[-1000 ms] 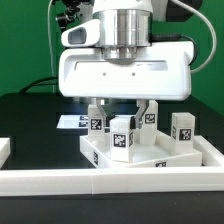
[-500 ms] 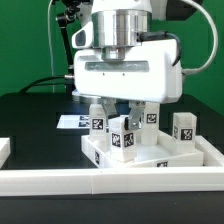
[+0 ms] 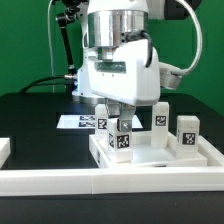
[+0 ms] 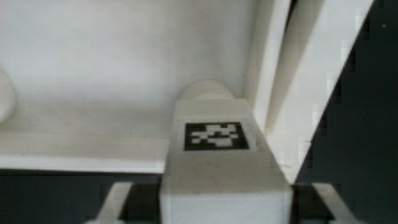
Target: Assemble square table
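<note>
Rotated since a second ago, the gripper (image 3: 121,122) pinches a leg (image 3: 122,138) (tag outward). It is probably being screwed into the tabletop (image 3: 160,157).

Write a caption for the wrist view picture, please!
The gripper holds a white tagged leg over the white tabletop.

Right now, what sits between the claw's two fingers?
A white table leg, tag facing the camera, held between the claw fingers over the tabletop; clearest in the wrist view.
</note>
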Robot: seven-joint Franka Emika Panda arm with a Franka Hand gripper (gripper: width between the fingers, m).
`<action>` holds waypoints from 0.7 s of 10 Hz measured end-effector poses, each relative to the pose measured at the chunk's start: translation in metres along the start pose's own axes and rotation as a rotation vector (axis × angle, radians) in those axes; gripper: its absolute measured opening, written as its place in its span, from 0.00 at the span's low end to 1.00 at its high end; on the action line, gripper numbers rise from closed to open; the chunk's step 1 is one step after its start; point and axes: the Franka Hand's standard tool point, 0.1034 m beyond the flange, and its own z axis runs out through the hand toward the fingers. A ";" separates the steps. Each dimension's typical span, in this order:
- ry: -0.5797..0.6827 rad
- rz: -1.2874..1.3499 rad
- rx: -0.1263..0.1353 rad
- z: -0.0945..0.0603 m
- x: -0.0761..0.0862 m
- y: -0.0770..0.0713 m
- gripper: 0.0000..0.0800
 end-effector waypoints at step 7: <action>-0.011 -0.370 0.020 0.000 0.001 -0.002 0.80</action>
